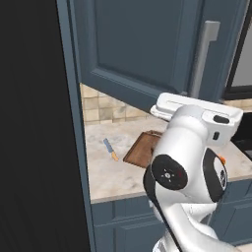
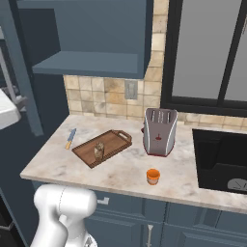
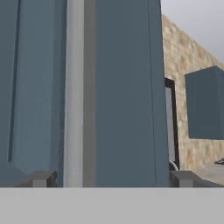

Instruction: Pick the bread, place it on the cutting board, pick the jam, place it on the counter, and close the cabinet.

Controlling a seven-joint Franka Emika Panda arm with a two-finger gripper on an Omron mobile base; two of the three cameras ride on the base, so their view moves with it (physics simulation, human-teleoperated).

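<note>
So at that point the only job left looked like the cabinet (image 1: 142, 49), because the bread (image 2: 99, 151) was sitting on the cutting board (image 2: 108, 143) and the jam (image 2: 153, 176) was standing on the counter (image 2: 62, 161), out near the front edge and just ahead of the toaster (image 2: 159, 131). The gripper (image 3: 111, 177) had its fingers spread as wide as they go, holding nothing, and it was parked right up against the open door with the long grey bar handle (image 3: 78, 92) running lengthwise straight away from the hand, sitting between the two tips but closer to one of them. Whether the tips were actually touching the panel I couldn't tell, they just looked very near it. From the left base camera the door hung swung out over the counter, with its handle (image 1: 205, 56) upright above the hand. My guess was the door needed a sideways push back toward the cabinet box (image 2: 91, 38), which showed open and shelf-bare from the right side. Nothing stood in the swing path up there; the little blue-and-orange knife (image 2: 71, 138) and the board were all lower down on the worktop, well apart from the door.
</note>
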